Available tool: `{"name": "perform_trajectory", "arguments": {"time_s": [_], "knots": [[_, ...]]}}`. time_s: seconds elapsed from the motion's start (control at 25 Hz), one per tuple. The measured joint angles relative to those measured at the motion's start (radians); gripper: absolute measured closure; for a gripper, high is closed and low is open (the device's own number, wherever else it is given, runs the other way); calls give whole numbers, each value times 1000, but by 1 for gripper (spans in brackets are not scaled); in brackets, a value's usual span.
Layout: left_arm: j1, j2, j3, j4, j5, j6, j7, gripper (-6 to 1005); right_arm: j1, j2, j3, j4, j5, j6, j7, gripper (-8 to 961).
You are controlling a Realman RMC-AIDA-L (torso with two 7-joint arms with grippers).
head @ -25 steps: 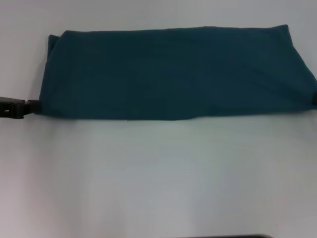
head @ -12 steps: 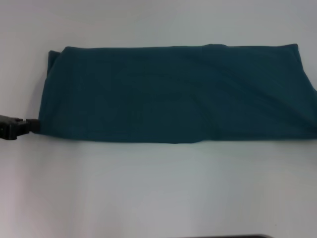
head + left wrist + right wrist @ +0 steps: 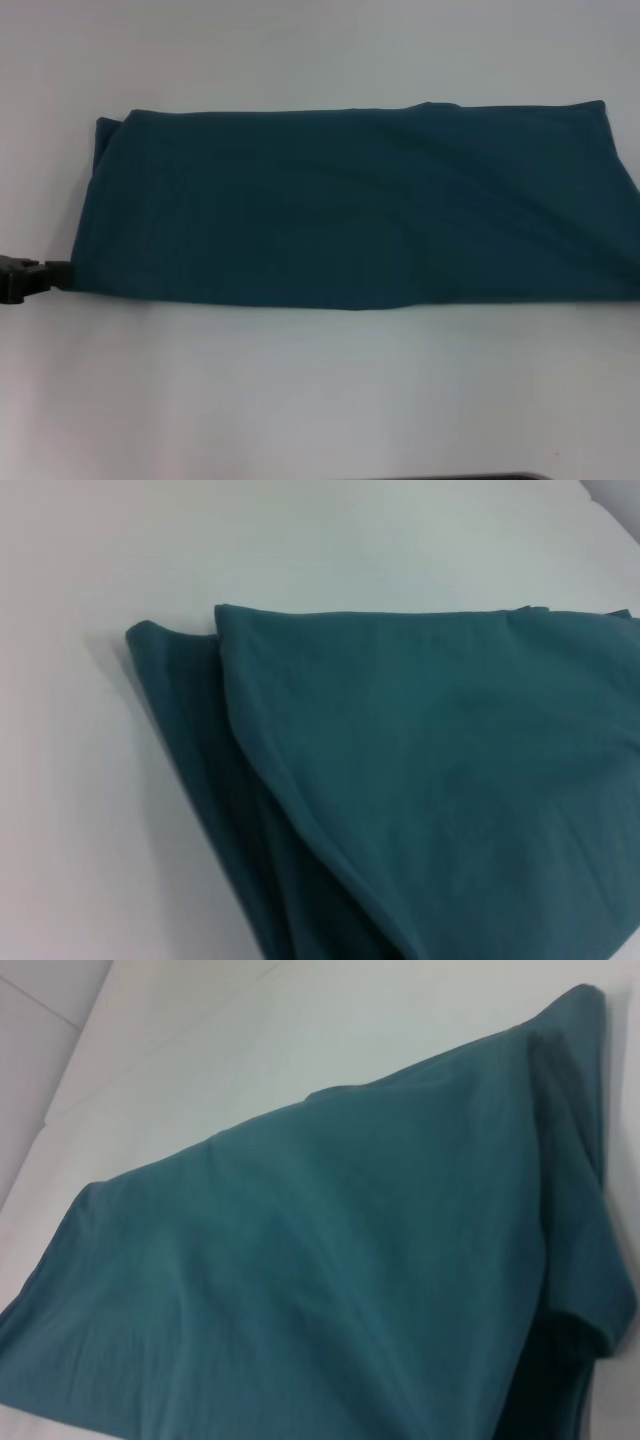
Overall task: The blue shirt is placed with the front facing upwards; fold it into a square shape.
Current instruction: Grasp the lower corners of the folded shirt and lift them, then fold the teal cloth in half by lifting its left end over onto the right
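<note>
blue shirt (image 3: 350,205) is lying as a long folded band on the table (image 3: 320,400), its near left corner meeting the left gripper (image 3: 25,278); whether that claw is pinching the cloth i cannot tell. outward from it, the band is stretching across to the far side, where the right gripper is sitting out of sight. if either corner is slipping free, the layers are likely sagging and skewing.
</note>
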State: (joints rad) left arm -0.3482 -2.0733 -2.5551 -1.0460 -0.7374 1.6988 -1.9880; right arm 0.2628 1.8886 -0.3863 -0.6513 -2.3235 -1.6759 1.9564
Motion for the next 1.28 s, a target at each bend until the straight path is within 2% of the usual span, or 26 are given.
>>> {"name": "perform_trajectory", "arguments": {"time_s": [0.8, 1.12, 1.2, 1.28], "knots": [[-6, 1, -1, 12, 30, -18, 0, 965, 5, -4, 20, 1, 0, 19, 8, 909], [-8, 11, -40, 4, 30, -8, -16, 955, 10, -12, 29, 1, 4, 10, 8, 896], [-10, 13, -51, 0, 30, -5, -22, 953, 11, -14, 41, -8, 5, 1, 8, 820], [-13, 14, -66, -6, 30, -3, -24, 884, 11, -12, 55, -26, 6, -9, 9, 745]]}}
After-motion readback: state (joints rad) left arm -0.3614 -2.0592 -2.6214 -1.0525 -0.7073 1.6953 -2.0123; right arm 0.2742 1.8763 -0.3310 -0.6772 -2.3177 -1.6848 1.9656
